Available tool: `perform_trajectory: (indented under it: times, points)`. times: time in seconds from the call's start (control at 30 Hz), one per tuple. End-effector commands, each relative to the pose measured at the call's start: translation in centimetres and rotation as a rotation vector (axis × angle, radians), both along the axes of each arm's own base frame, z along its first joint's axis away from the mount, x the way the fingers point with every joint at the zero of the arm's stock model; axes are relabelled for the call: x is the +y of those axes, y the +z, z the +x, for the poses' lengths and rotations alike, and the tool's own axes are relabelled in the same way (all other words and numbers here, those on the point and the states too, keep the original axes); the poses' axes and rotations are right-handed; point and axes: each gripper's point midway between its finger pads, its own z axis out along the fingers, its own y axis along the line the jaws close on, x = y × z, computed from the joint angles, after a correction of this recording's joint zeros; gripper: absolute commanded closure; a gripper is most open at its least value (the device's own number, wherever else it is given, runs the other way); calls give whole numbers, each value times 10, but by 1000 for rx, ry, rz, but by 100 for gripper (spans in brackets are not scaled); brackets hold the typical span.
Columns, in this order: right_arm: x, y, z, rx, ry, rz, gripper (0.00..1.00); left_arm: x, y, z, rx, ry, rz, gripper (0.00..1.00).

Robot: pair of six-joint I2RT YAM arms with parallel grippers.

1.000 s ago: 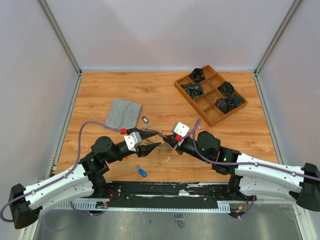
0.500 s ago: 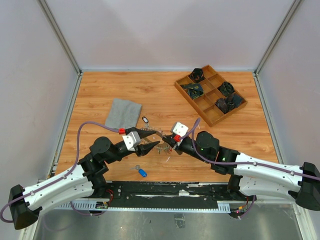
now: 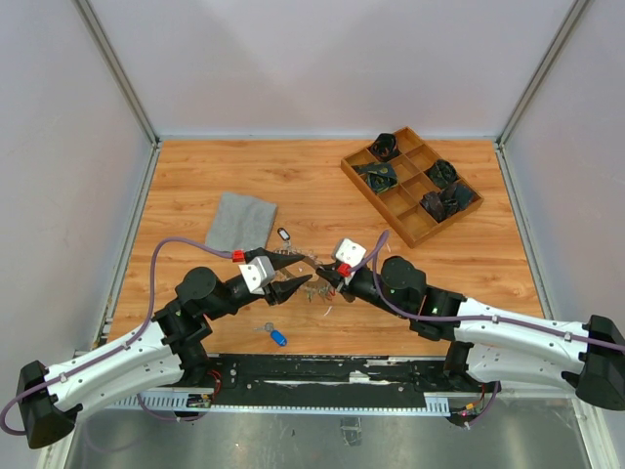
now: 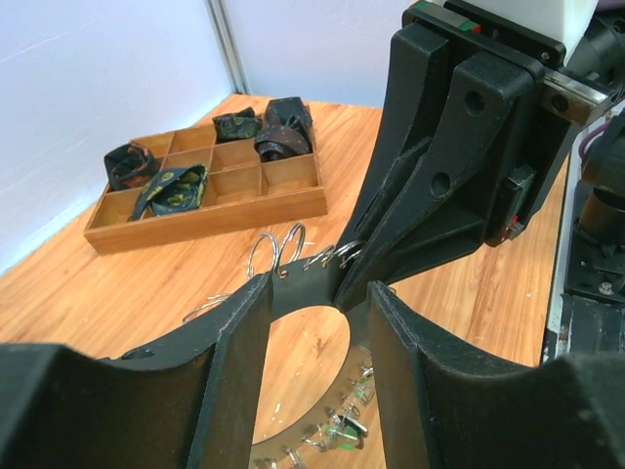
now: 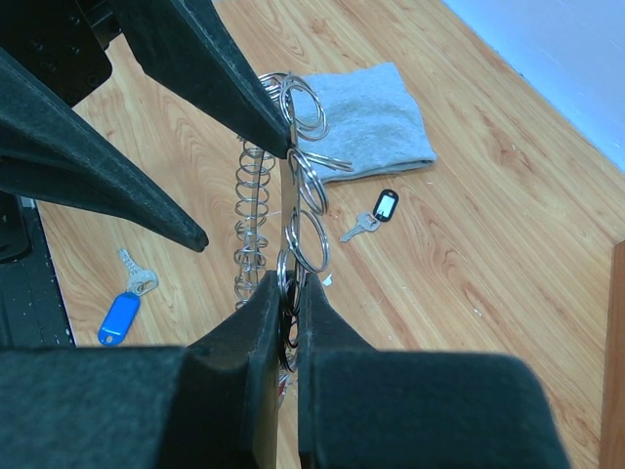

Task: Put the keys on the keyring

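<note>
The right claw [image 5: 290,293] pinches the keyring [image 5: 305,234] above the desk [image 3: 322,186] and the left claw [image 4: 317,293] stands half-spread, one fingertip [image 5: 259,112] touching its upper loops, so best pry a loop apart there before fetching the blue-tagged key [image 5: 122,315] lying near the front edge

One camera sits high up at the near side and looks down on the whole table [image 3: 312,186]. The left wrist camera sits close behind the left gripper [image 4: 320,283] and faces the wooden tray [image 4: 205,217]. The right wrist camera sits close behind the right gripper [image 5: 291,281] and faces the grey cloth [image 5: 376,112]. All three show the metal rings [image 5: 305,234].
</note>
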Motion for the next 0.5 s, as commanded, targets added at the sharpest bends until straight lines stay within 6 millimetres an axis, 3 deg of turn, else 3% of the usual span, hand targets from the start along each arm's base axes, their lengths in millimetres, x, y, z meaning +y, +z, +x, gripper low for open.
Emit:
perform_trajectory:
  times: [0.0, 0.47]
  points:
    - [17, 26, -15, -30, 97, 84, 99, -4, 27, -5, -60, -33, -53, 51]
    - [19, 24, -18, -30, 111, 70, 99, -2, 26, -6, -57, -32, -43, 51]
